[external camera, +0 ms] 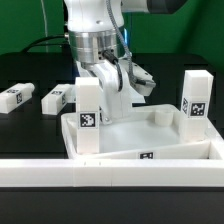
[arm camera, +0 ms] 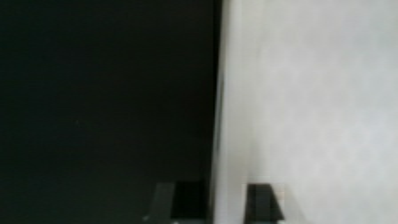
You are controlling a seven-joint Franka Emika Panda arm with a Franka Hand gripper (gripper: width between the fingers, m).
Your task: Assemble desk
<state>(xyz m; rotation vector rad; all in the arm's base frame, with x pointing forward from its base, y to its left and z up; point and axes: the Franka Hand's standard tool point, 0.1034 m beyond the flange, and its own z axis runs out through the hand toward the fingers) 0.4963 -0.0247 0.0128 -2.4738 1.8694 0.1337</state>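
Observation:
The white tray-like tabletop (external camera: 135, 137) lies with its open side up. Two white tagged legs stand in its corners: one (external camera: 88, 118) at the exterior view's left, one (external camera: 195, 95) at its right. My gripper (external camera: 121, 103) reaches down onto the tabletop's far rim and is shut on it. In the wrist view the gripper (arm camera: 224, 205) straddles a thin white edge, with dark fingers (arm camera: 183, 203) on either side. The tabletop's white surface (arm camera: 320, 100) fills one side of that edge and the black table (arm camera: 107, 100) the other. A round socket (external camera: 158, 118) stands unfilled.
Two loose tagged legs (external camera: 14, 98) (external camera: 56, 98) lie on the black table at the exterior view's left. A long low white wall (external camera: 60, 172) runs across the front, right against the tabletop's near side. Cables hang behind the arm.

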